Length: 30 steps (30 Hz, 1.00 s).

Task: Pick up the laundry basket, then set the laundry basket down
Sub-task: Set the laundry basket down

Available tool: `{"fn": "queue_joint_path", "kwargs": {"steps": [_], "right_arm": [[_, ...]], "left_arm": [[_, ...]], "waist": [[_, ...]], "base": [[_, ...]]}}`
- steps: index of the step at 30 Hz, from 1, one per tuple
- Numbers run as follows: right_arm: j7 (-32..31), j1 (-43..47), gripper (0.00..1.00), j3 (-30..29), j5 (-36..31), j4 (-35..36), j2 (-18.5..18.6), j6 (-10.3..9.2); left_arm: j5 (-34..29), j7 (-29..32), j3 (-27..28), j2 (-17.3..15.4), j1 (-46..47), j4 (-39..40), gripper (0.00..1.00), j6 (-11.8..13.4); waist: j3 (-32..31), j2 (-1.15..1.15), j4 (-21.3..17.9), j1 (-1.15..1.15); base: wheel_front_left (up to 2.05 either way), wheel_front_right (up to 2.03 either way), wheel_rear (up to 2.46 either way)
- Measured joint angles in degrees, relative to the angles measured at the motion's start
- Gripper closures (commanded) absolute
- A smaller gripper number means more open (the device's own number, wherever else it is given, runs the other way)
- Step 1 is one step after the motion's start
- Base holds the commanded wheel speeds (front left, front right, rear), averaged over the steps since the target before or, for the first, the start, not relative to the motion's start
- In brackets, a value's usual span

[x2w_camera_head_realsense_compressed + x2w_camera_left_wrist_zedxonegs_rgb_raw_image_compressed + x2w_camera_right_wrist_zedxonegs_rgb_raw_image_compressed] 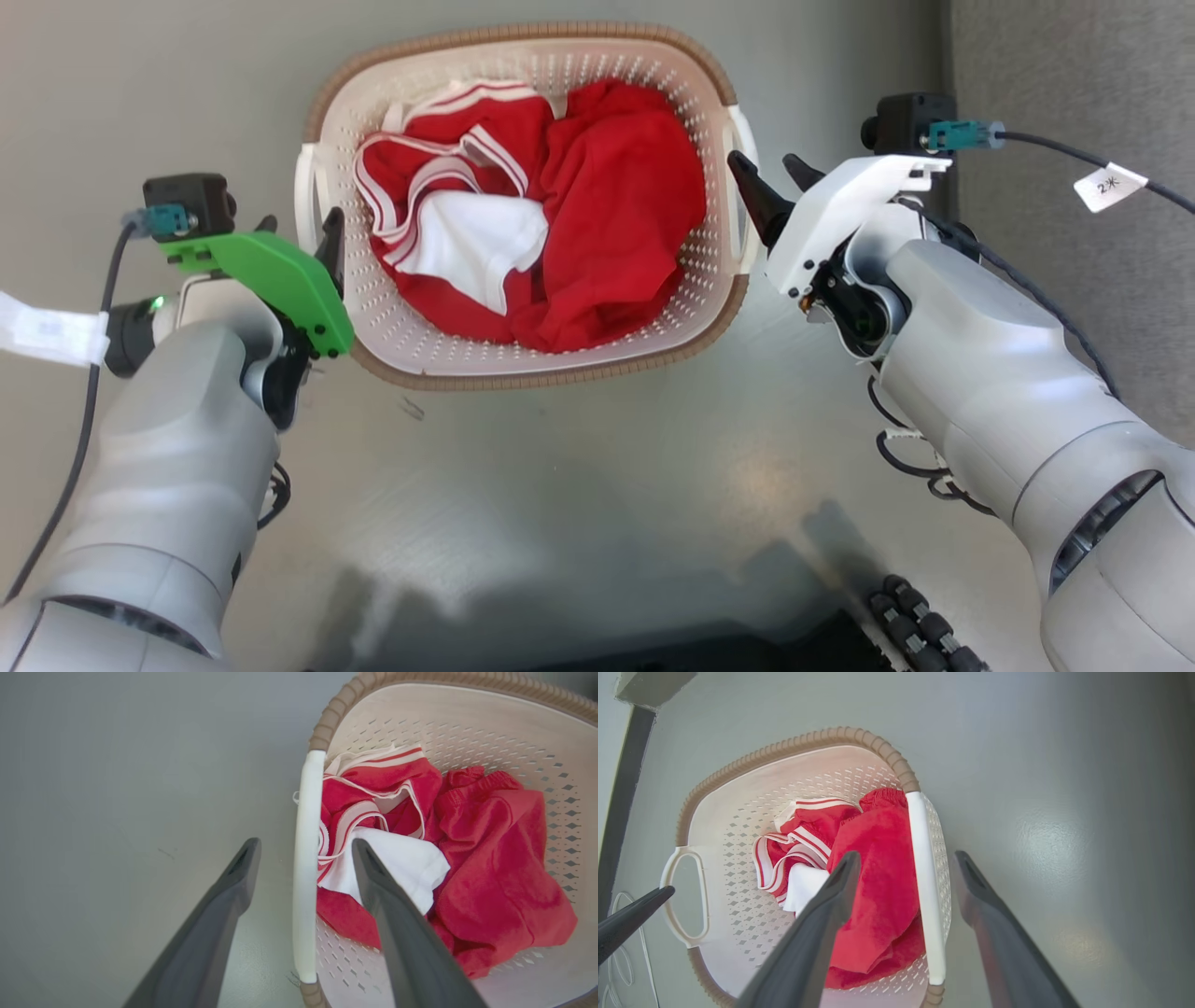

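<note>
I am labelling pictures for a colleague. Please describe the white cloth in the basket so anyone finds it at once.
On the grey floor stands the laundry basket. In its heap of clothes, the white cloth lies toward the left pincer. It alone is plain white; its neighbours are a red garment and a striped garment.

Silver-grey rounded forearm shells (pixel 177 448). Left wrist: flat green plate (pixel 271 275), black screws (pixel 329 353); right wrist: white plate (pixel 836 215). Each has a black camera block (pixel 904 121), teal plug (pixel 954 136), black cable (pixel 1046 140), white tag (pixel 1109 185).
</note>
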State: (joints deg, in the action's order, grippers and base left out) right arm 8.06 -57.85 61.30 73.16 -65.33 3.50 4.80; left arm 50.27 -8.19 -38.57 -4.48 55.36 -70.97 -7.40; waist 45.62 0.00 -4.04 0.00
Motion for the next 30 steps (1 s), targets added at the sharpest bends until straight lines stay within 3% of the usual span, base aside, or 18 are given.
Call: {"fn": "queue_joint_path", "kwargs": {"steps": [16, 30], "right_arm": [[5.4, 4.2, 0.0, 0.4, -0.7, -2.5, 0.0, 0.86], [6.1, 9.4, 0.0, -1.9, -2.0, -1.8, 1.5, 1.74]], "left_arm": [[1.9, -3.8, -0.9, 0.1, -6.5, 4.1, 0.0, 0.0], [2.5, -5.6, -1.7, -0.6, -13.1, 7.1, 0.0, 0.0]], "waist": [[-10.6, 0.0, 0.0, 0.0], [-22.3, 0.0, 0.8, 0.0]], "base": [[0.0, 0.0, 0.0], [0.0, 0.0, 0.0]]}}
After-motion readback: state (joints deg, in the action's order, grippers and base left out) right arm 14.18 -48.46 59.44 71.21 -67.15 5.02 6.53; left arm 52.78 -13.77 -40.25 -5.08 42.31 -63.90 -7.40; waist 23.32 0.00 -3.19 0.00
